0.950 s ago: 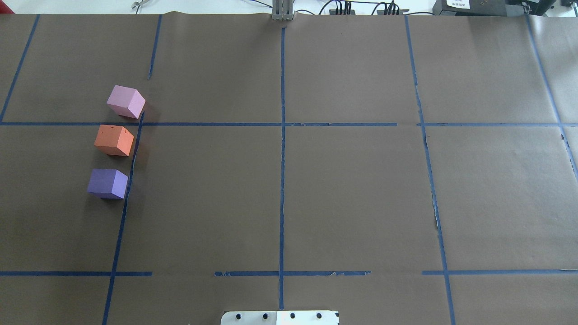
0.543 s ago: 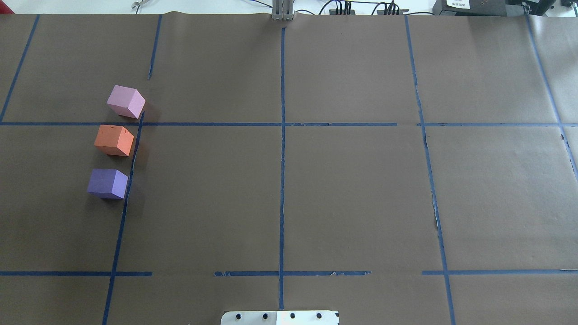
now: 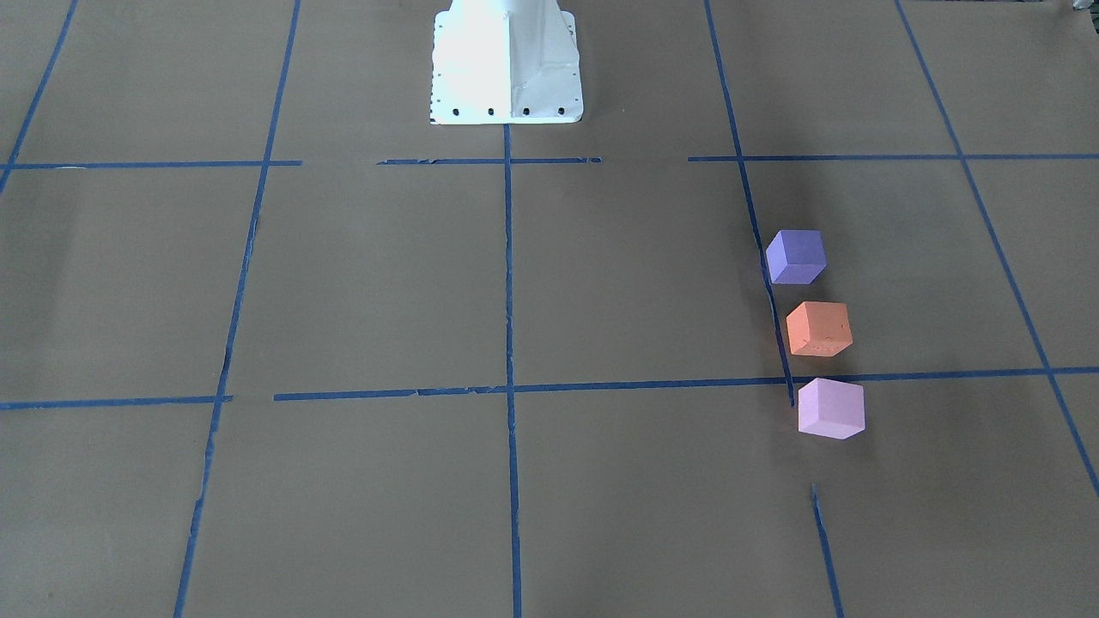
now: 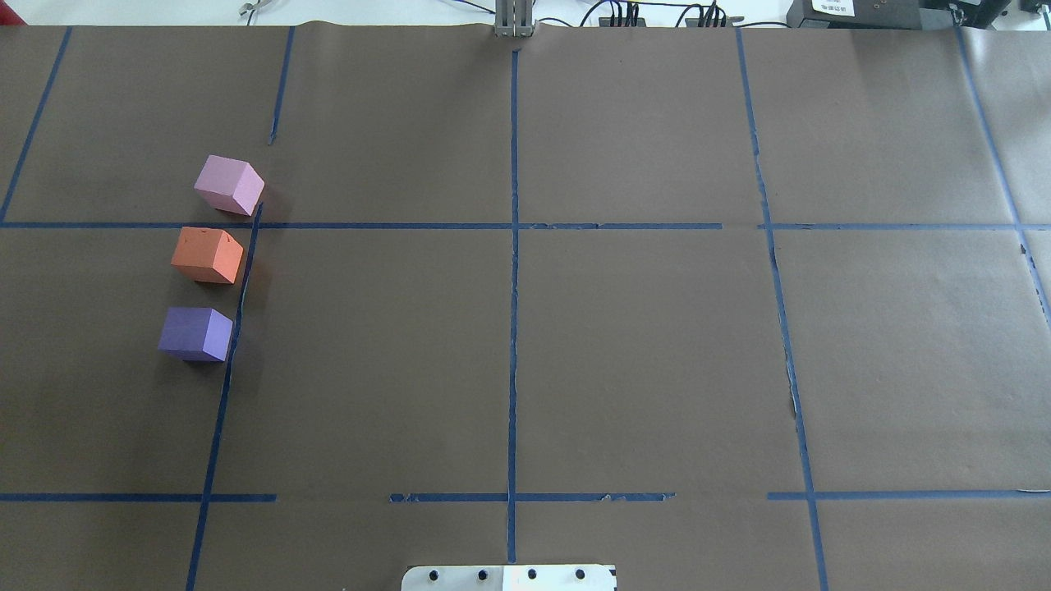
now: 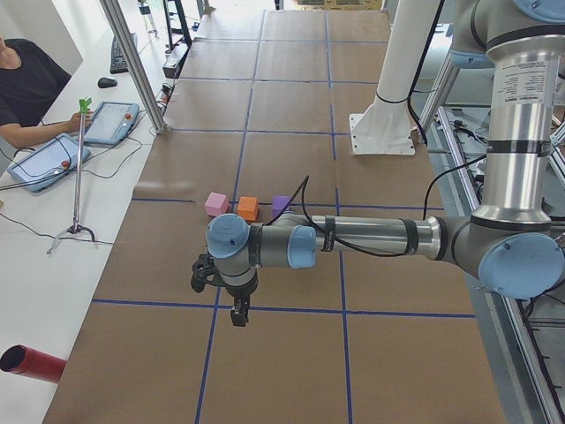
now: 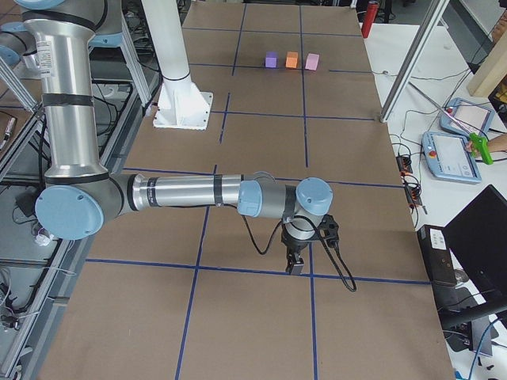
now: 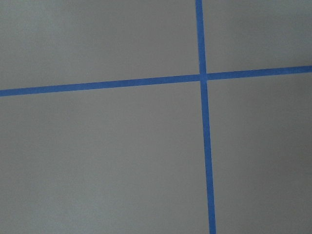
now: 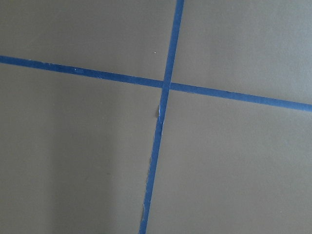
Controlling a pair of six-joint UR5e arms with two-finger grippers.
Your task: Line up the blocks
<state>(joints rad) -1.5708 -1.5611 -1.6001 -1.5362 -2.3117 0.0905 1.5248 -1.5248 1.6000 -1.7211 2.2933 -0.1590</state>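
The orange block [image 4: 207, 255] sits at nine o'clock on the table [image 4: 640, 345] seen from overhead, with the pink block [image 4: 230, 185] at its twelve and the purple block [image 4: 195, 333] at its six, none touching. My left gripper [image 5: 237, 318] and right gripper [image 6: 295, 267] hang well away; I cannot tell whether either is parted.

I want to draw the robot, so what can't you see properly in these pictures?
- Left end effector: only in the exterior left view, small; open or shut unclear.
- Right end effector: only in the exterior right view; same doubt.
- Wrist views: only blue tape; the orange block lies outside both.
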